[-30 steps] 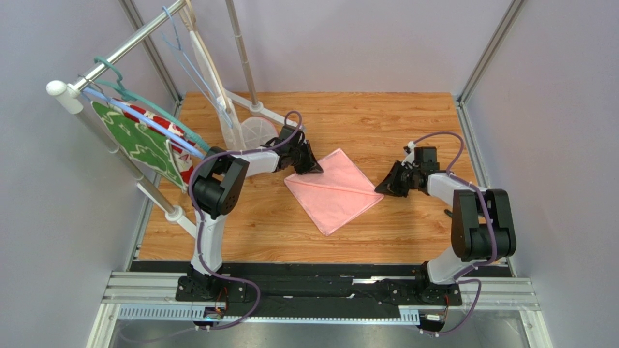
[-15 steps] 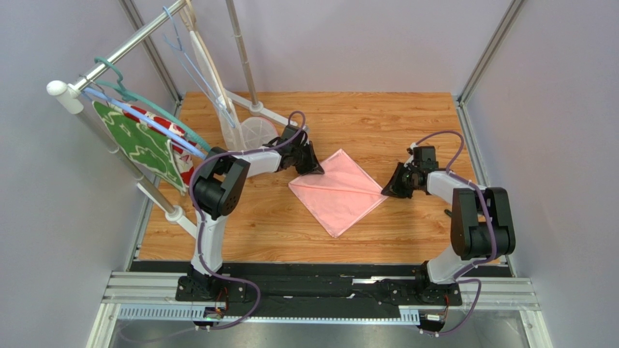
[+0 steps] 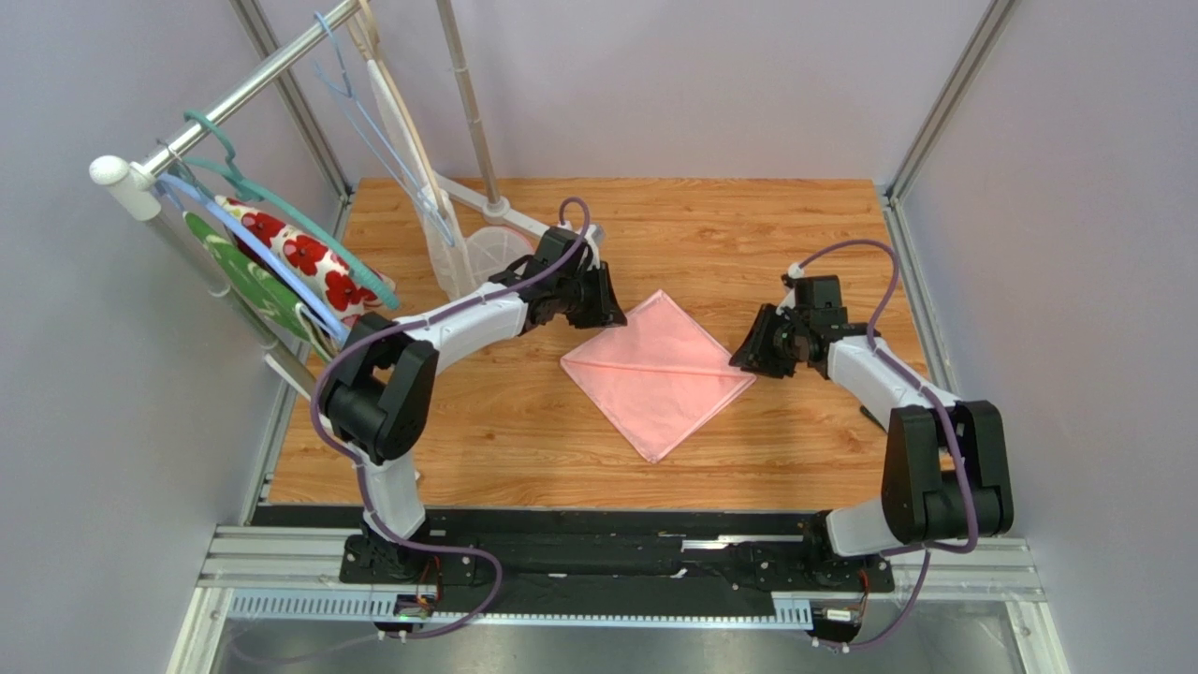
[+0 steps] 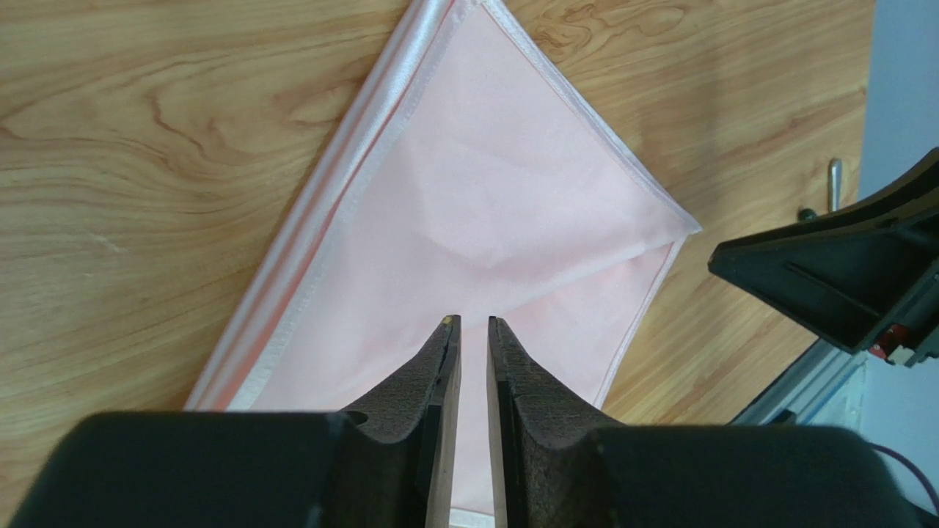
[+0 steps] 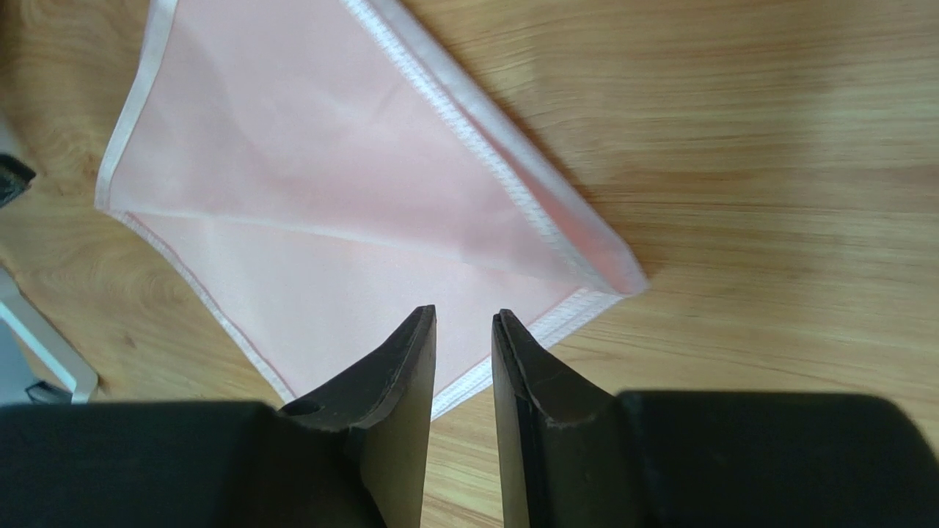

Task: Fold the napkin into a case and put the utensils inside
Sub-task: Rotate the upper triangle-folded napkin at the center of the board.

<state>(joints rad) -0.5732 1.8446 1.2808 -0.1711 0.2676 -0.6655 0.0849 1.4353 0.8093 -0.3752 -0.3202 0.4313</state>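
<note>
The left arm stretches forward and inward, the left gripper [image 3: 608, 305] low at the far-left edge of the napkin [image 3: 655, 374]. The right arm bends inward, the right gripper [image 3: 744, 360] by its right corner. Both jaws are slightly parted, gripping nothing. The napkin lies flat and layered at the middle of the table [image 3: 485, 428].

Left arm [image 3: 464, 312] and right arm [image 3: 875, 374] stretch forward, jaws narrowly parted

Pink napkin [image 3: 658, 372] — flat, diagonally folded
</note>
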